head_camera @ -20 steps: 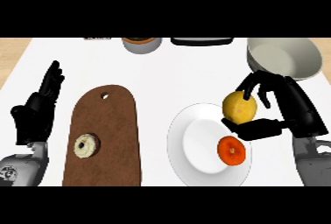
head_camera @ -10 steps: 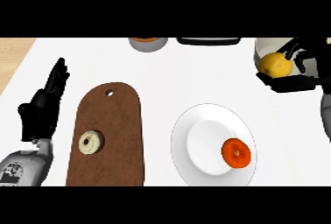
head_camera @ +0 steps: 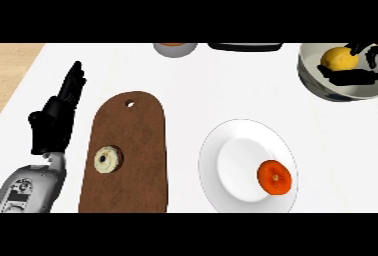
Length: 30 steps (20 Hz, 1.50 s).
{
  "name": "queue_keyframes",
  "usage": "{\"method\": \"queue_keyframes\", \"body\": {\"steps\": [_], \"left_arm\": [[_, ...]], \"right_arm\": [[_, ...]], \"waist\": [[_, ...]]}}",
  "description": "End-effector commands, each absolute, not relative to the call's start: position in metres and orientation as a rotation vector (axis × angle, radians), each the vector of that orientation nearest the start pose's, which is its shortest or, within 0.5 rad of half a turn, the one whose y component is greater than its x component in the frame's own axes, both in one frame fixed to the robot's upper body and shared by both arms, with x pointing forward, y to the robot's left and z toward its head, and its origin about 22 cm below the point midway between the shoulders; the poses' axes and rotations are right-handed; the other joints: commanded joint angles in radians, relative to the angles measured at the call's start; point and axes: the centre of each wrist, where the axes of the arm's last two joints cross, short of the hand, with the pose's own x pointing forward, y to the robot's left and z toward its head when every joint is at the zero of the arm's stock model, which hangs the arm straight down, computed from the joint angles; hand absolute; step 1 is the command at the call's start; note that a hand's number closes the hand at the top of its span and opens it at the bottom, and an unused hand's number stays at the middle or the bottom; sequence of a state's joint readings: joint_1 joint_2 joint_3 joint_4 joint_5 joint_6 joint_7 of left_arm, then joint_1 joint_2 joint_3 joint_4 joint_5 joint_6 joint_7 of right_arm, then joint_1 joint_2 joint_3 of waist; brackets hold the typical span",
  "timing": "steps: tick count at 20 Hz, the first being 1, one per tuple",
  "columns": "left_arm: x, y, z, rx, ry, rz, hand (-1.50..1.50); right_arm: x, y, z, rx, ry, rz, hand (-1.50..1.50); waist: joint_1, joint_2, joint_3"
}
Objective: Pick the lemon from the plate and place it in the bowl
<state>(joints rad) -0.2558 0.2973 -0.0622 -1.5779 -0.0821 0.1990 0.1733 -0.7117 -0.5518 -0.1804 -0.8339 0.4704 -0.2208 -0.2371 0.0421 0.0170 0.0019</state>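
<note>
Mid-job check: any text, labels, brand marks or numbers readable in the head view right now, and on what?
No readable text in this view.
Left forearm: small dark marks on the grey casing, too blurred to read.
Lemon, bowl, plate, orange fruit, brown cutting board, ring-shaped item on it: no lettering visible.
Items at the counter's far edge: cut off, nothing legible.

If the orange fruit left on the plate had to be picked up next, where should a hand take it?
Across its rounded sides, coming from above. The orange fruit lies alone near the right of the white plate, with bare plate around it, so fingers and thumb could probably close on opposite flanks.
</note>
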Motion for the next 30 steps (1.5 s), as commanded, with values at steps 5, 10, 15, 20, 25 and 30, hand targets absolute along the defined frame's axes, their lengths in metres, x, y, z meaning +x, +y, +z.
{"method": "queue_keyframes", "body": {"steps": [5, 10, 15, 20, 25, 30], "left_arm": [[0.297, 0.243, 0.084, 0.327, -1.693, -0.225, 0.0], [0.305, 0.24, 0.098, 0.321, -1.714, -0.222, 0.0], [0.302, 0.24, 0.097, 0.311, -1.718, -0.238, 0.0], [0.302, 0.242, 0.089, 0.328, -1.706, -0.214, 0.0], [0.298, 0.242, 0.084, 0.305, -1.701, -0.207, 0.0], [0.296, 0.252, 0.084, 0.335, -1.68, -0.212, 0.0]], "right_arm": [[0.4, -0.41, 0.101, -1.178, -1.614, 0.495, 1.5], [0.404, -0.414, 0.098, -0.992, -1.541, 0.413, -1.5], [0.402, -0.408, 0.08, -0.818, -1.618, 0.392, -1.5], [0.403, -0.422, 0.102, -0.728, -1.744, 0.294, -1.5], [0.391, -0.441, 0.096, -0.699, -1.761, 0.184, -1.5], [0.364, -0.479, 0.096, -0.59, -1.755, 0.121, -1.5]], "waist": [[0.037, 0.014, 0.003], [0.05, 0.022, 0.004], [0.061, 0.027, 0.007], [0.052, 0.025, 0.006], [0.039, 0.02, 0.005], [0.029, 0.017, 0.006]]}}
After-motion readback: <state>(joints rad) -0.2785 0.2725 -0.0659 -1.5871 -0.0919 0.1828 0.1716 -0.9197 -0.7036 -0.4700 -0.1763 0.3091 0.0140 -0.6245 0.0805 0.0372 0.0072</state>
